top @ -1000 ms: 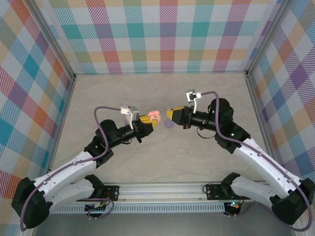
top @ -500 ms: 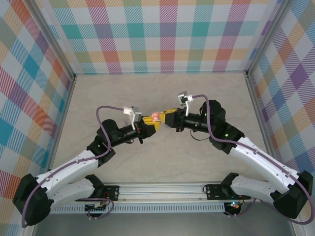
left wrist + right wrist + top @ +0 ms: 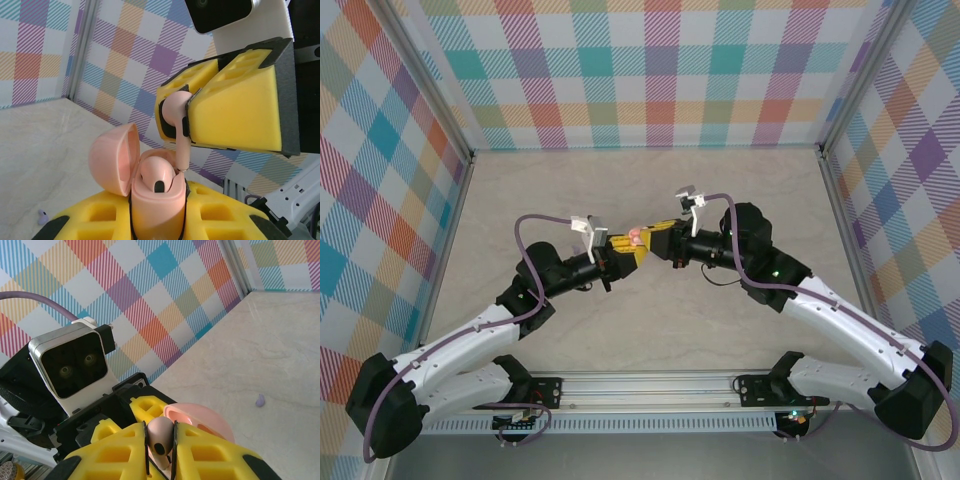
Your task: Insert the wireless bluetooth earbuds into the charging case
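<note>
Right gripper (image 3: 188,120) pinches pink earbud (image 3: 176,109), stem toward case (image 3: 157,205).

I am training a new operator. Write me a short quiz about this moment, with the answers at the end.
1. True or false: the left end effector holds the pink charging case with its lid open.
2. What does the right end effector grip? A) a screw B) a pink earbud C) nothing
3. Fill in: a small purple earbud lies loose on the ____.
Key: 1 true; 2 B; 3 table.
</note>
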You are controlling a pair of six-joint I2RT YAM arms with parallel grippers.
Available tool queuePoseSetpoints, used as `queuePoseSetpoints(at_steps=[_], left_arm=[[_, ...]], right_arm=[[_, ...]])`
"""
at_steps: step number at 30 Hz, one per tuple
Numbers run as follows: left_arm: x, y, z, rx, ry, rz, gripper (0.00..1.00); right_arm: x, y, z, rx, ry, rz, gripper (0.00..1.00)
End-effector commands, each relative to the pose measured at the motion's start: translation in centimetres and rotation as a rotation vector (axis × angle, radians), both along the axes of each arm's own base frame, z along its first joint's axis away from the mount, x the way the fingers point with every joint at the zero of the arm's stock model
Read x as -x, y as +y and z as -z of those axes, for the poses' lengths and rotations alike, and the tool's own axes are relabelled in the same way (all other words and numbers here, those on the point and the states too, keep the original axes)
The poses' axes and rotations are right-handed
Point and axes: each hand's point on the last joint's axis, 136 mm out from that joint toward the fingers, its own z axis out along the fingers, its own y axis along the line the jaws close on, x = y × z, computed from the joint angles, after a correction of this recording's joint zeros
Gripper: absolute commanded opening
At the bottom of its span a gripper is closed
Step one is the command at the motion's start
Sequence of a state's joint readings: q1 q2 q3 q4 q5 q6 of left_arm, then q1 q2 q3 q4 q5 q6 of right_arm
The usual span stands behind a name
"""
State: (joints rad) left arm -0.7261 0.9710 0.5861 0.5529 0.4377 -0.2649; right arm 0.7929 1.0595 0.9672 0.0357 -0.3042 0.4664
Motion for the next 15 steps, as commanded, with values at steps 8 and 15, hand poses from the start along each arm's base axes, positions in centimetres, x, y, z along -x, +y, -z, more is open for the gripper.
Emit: queuePoseSetpoints(at_steps=[8,15], left_arm=[[1.34,-0.04,-3.06,0.053,-0.086,0.035,0.16],[1.16,0.06,-3.09,0.060,-0.083,0.022,0.16]], right_arm=[[-0.07,-0.05,-1.54,-0.009,-0.050,0.016,0.17],[0.11,0.23,-1.36,-0.001,-0.043,-0.004,0.17]])
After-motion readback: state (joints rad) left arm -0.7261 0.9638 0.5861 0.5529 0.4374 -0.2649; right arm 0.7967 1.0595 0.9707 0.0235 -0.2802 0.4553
